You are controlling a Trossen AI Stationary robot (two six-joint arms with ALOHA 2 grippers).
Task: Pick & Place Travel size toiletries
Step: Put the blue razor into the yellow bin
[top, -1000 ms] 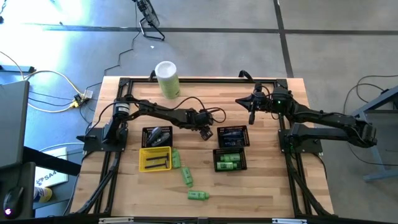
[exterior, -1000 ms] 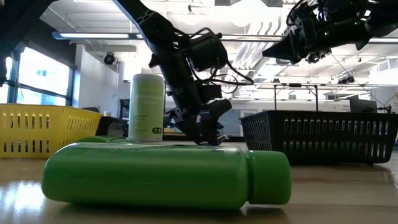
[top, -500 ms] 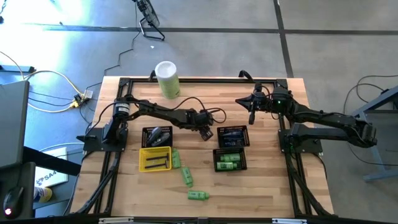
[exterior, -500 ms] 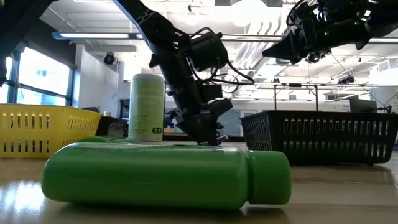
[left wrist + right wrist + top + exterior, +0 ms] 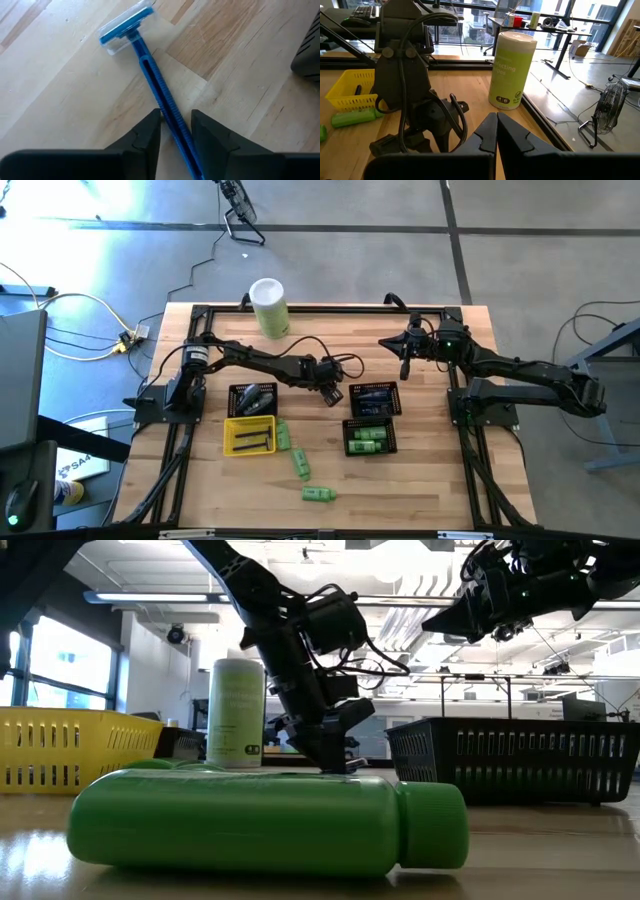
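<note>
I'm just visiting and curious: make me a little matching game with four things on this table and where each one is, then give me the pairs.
Things:
1. blue plastic razor
2. tall pale-green canister with white lid
3. yellow plastic tray
4. closed right gripper

Places:
A. standing upright at the far edge of the wooden table
B. raised above the table, far right part
C. lying flat on the wood, handle between the left gripper fingers
D. in front of the black mesh basket on the left

Pairs: 1-C, 2-A, 3-D, 4-B
</note>
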